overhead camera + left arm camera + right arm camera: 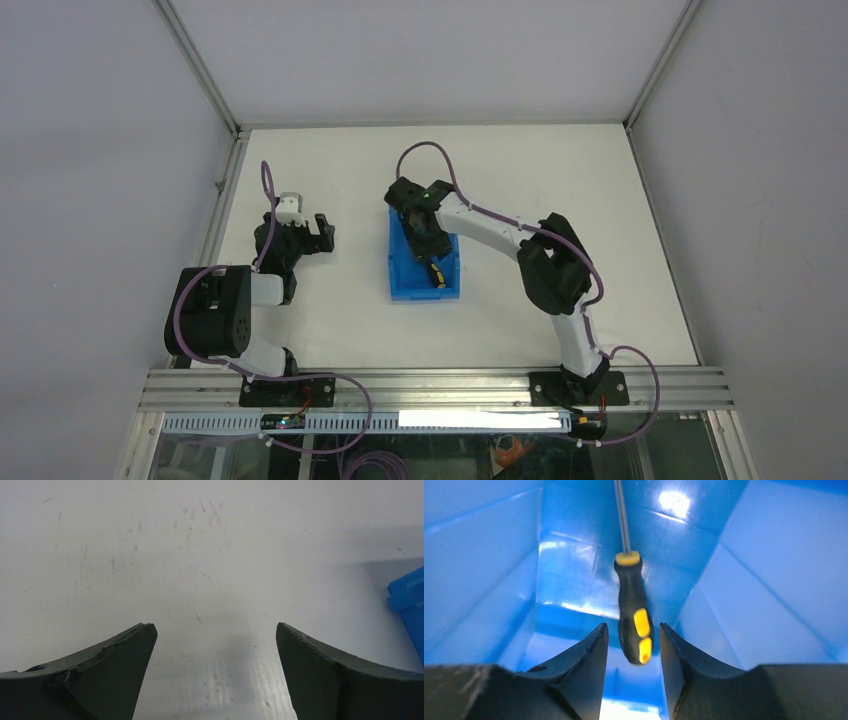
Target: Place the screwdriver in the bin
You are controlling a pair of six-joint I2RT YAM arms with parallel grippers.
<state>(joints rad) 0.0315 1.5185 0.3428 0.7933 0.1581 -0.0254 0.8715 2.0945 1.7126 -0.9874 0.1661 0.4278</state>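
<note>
A scratched white table (pixel 330 330) is enclosed by grey walls. The screwdriver (pixel 631 600) is seen inside the blue bin (pixel 400 282), its handle flanked, unclamped, by the slightly parted right gripper (pixel 633 626). The left gripper (pixel 214 625) is held wide apart over the table.

Screwdriver (pixel 634 610) in bin (pixel 484 555), right pincer (pixel 632 626) just beside.

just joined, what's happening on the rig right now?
The right arm reaches into the bin, with the right gripper straddling the handle of the screwdriver. The screwdriver lies inside the bin. Blue shows on both sides of the handle, so the jaws look open rather than clamped. The left gripper is open over the table beside the bin, holding nothing.
</note>
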